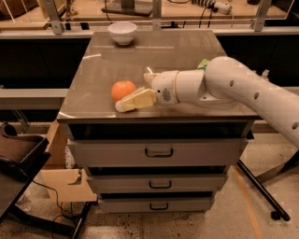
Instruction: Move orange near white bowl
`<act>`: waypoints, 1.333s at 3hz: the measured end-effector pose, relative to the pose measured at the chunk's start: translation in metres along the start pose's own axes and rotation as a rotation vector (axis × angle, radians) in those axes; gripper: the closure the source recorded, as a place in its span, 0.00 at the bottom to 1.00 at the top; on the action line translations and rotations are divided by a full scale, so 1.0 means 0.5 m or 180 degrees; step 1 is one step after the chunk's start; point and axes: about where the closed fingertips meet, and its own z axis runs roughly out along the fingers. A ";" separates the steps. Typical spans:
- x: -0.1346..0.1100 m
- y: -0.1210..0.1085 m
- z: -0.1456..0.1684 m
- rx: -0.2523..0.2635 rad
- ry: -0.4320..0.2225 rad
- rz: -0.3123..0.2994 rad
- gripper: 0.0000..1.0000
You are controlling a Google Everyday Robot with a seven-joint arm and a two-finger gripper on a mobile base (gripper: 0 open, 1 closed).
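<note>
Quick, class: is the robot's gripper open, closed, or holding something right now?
Gripper: open, low over the front of the cabinet top, beside the orange, holding nothing.

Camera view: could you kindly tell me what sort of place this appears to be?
Probably a lab or workshop: a metal-topped drawer cabinet, cabled equipment on the bench behind, and a robot gripper open beside the orange on the cabinet top.

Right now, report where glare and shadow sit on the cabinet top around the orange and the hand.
Camera view: pale glare streaks the cabinet top along its left side, in front of the white bowl. Camera view: the orange is brightly lit on top. Camera view: the hand reaches in at the orange's right, with a soft shadow under it and the arm.
</note>
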 end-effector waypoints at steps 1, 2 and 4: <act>0.004 0.002 0.021 -0.0058 -0.0038 0.0038 0.00; -0.002 0.006 0.042 -0.0123 -0.0083 0.0022 0.25; -0.003 0.013 0.064 -0.0219 -0.0075 0.0003 0.72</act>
